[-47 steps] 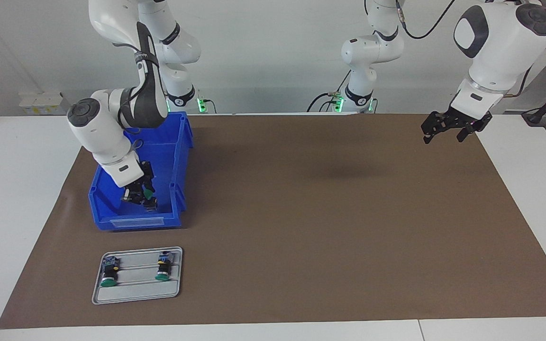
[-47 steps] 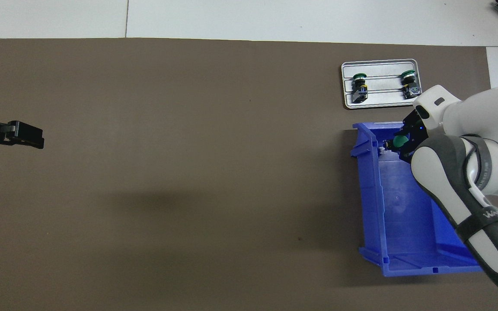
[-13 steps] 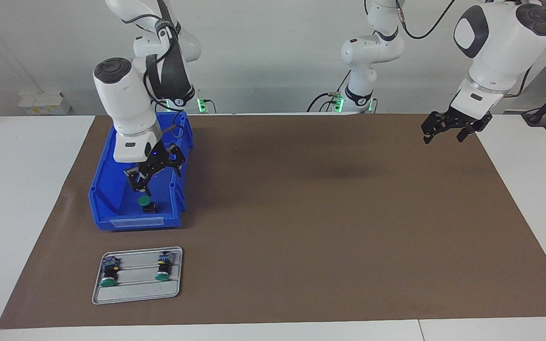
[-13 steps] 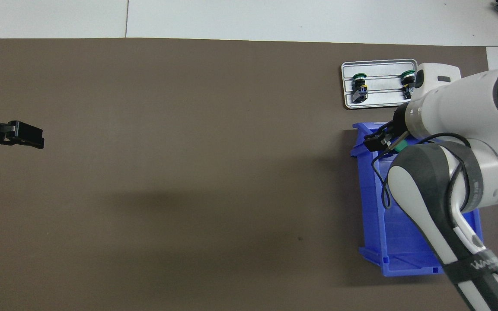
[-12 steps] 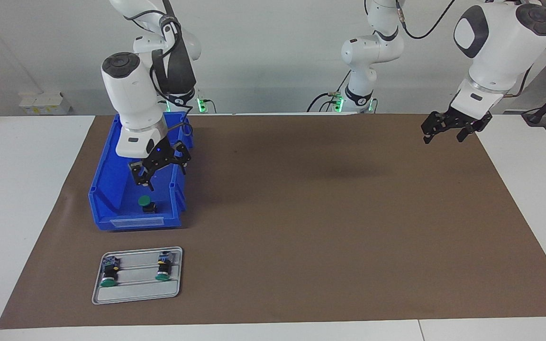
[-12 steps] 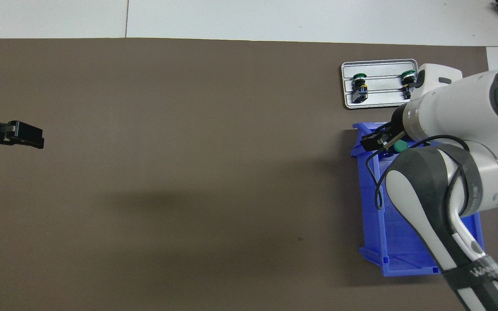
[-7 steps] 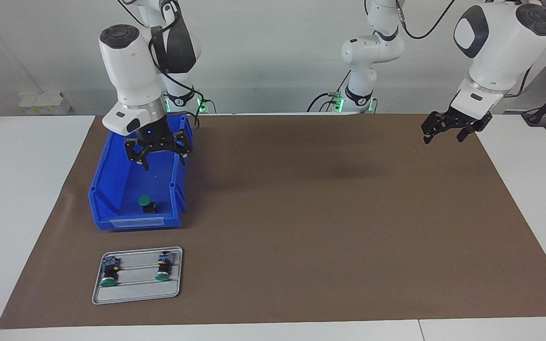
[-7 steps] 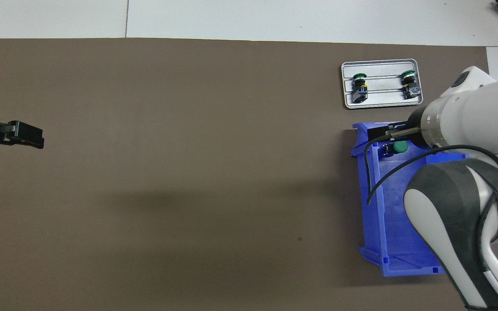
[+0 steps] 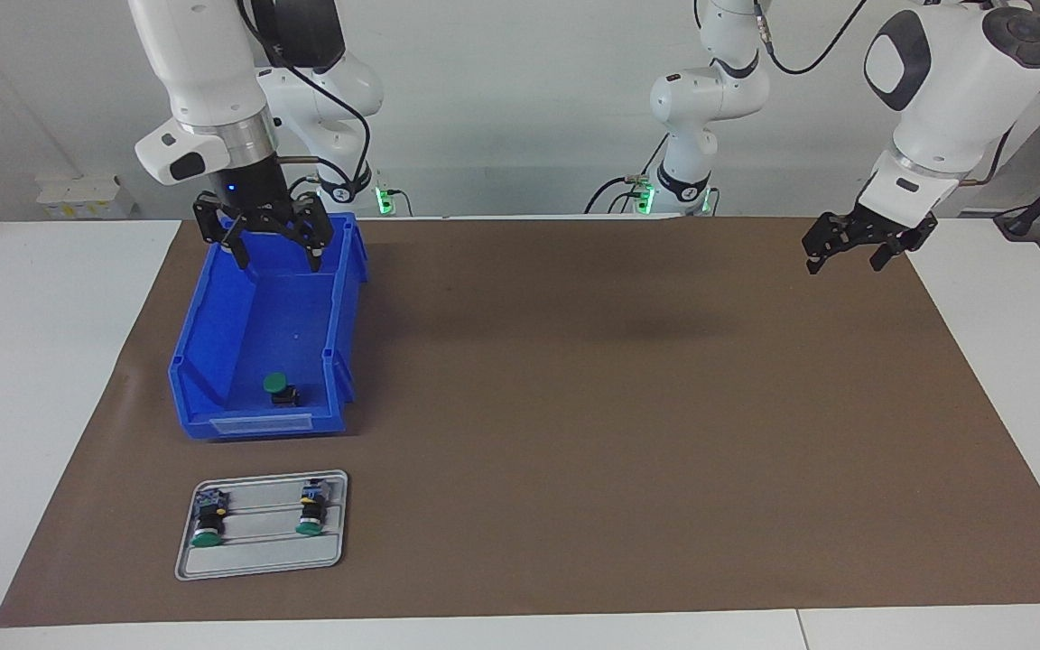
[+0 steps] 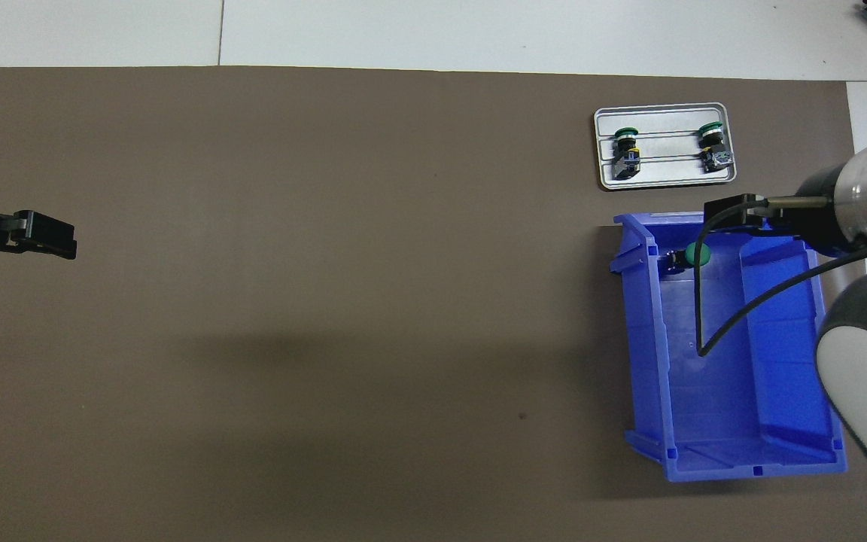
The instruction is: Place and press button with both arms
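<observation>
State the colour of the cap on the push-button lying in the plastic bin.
Green, clearest in the facing view.

Two glossy white jointed arms with dark grey joint caps, looping black cables, and green-lit bases.

I count three small push-buttons with round green caps and black bodies: one in the bin, two on the tray. There is one blue plastic open-topped bin, one flat grey metal tray with rails, and one brown mat spread over the white table. Of my own white jointed arms I count two, each with one black claw, my right gripper and my left gripper.
</observation>
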